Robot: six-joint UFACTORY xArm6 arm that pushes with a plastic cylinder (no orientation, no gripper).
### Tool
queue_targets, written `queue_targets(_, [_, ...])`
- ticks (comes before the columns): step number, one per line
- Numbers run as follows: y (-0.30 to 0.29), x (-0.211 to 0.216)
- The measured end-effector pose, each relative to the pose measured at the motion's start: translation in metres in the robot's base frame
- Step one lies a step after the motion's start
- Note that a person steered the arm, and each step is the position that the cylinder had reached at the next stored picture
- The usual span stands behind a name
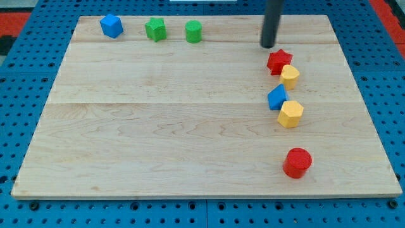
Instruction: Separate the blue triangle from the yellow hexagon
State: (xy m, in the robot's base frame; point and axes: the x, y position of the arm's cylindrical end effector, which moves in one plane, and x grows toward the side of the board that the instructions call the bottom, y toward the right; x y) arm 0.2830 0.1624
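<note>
1. 8 blocks on pale wood board (158, 126): 2 blue, 2 green, 2 red, 2 yellow; matte, chunky.
2. Blue triangle (277, 97) touching yellow hexagon (290, 114), right-centre of frame.
3. No claw, just a rod; my tip (268, 46) upper right, just above-left of red star (279, 61).

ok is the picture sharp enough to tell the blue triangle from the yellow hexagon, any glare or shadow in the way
In the camera view the light is even and soft, with no glare on the board; the blue triangle and yellow hexagon are crisp-edged, touching, under only faint shadows; my tip looks slightly soft, near the red star.
</note>
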Motion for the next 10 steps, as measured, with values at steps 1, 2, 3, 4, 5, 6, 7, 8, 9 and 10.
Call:
queue_targets(1, [0.071,0.050])
queue_targets(2, [0.101,0.124])
queue_targets(3, [0.017,0.148])
queue_targets(4, [-0.064,0.149])
queue_targets(5, [-0.102,0.183])
queue_targets(6, [-0.155,0.207])
queue_targets(7, [-0.184,0.189])
queue_targets(8, [-0.178,0.189])
queue_targets(9, [-0.184,0.189])
queue_targets(10, [-0.310,0.188])
